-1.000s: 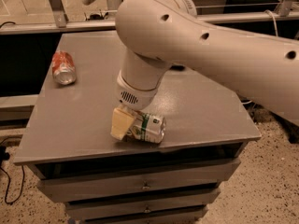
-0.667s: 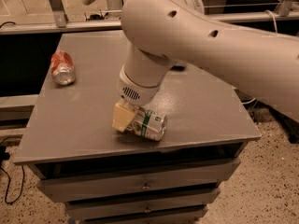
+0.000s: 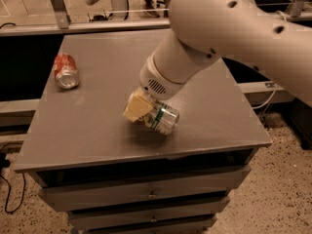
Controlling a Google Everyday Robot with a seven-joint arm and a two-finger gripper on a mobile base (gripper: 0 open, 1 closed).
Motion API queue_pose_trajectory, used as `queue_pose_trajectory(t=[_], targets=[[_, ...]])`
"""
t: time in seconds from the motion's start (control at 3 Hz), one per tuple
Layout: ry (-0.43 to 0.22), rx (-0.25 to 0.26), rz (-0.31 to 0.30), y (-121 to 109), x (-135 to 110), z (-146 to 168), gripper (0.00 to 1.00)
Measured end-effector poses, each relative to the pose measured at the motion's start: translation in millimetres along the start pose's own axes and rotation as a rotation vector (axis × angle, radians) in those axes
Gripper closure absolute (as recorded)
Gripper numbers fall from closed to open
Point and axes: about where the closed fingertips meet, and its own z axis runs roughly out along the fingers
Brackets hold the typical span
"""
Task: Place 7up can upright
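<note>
camera view
- gripper (image 3: 146,112): down low over the front-middle of the grey drawer cabinet (image 3: 97,135), hanging off the big white arm (image 3: 219,28)
- grip: clamped on the 7up can (image 3: 164,119); only one tan finger pad (image 3: 136,106) shows, pressed on the can's left side
- 7up can look: mostly white body, green band next to a silver end that faces lower right
- 7up can tilt: leaning, not upright, not flat; can't tell if its low edge touches the top
- red-orange can (image 3: 66,70): on its side at the left, well apart
</note>
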Motion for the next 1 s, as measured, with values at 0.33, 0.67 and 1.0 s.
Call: queue_pose_trajectory(t=[0.33,0.67,1.0], targets=[[-0.144,-0.016,-0.03,-9,-4,-12,1.0],[-0.322,-0.042,-0.039,-19,-12,-27,1.0],[-0.492,-0.093,-0.063,-23,-17,-36,1.0]])
